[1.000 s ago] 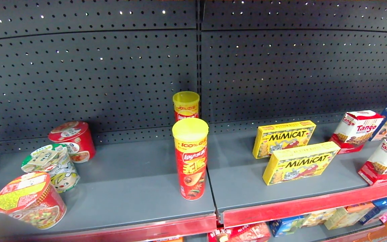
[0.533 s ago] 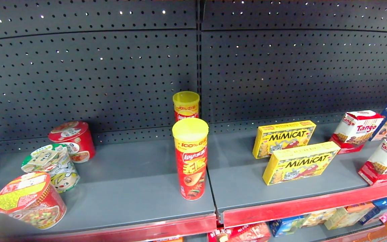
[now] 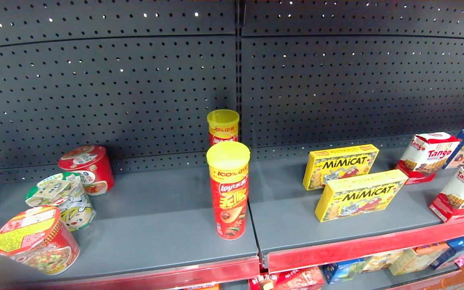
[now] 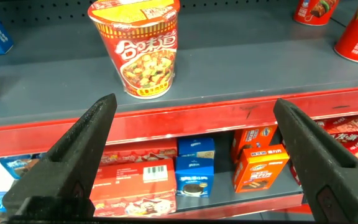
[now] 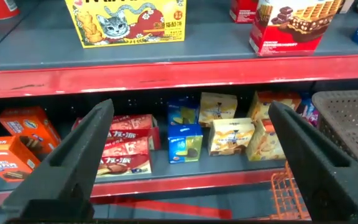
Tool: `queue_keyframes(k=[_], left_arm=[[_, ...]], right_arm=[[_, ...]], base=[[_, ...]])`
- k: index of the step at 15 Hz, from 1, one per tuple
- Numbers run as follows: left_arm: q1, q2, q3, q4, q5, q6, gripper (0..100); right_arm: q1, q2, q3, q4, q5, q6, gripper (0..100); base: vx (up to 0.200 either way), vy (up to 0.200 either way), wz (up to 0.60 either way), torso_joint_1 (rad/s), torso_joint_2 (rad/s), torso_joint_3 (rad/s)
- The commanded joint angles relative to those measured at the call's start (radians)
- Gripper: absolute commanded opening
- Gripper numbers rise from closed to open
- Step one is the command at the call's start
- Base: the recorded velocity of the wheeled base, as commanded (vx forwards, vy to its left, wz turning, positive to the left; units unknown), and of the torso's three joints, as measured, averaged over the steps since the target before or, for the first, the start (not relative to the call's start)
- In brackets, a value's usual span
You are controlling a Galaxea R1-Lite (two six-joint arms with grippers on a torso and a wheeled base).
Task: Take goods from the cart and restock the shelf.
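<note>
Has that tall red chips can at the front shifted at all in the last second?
No. The front chips can stands just left of the shelf seam, directly before the rear can, exactly as earlier.

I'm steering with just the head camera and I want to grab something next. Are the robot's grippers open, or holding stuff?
Observer: Both are open and empty, the left gripper and the right gripper.
Operator: What's in front of the left one?
Observer: It points toward the shelf's red lip, just under an upright red noodle cup.
Operator: And the right one?
Observer: It points toward the lower shelf, where a blue box stands between its fingers.
</note>
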Motion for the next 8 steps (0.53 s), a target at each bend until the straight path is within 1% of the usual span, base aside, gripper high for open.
queue_keyframes(k=[1,8], left_arm=[[0.000,0.001,0.000,0.000,0.000,0.000,100],[0.000,0.001,0.000,0.000,0.000,0.001,100]], right_arm=[[-0.001,0.000,0.000,-0.001,-0.002,0.002,100],[0.001,0.000,0.000,-0.001,-0.002,0.004,100]], base=[[0.000,0.000,0.00,0.000,0.00,0.000],[0.000,0.000,0.00,0.000,0.00,0.000]])
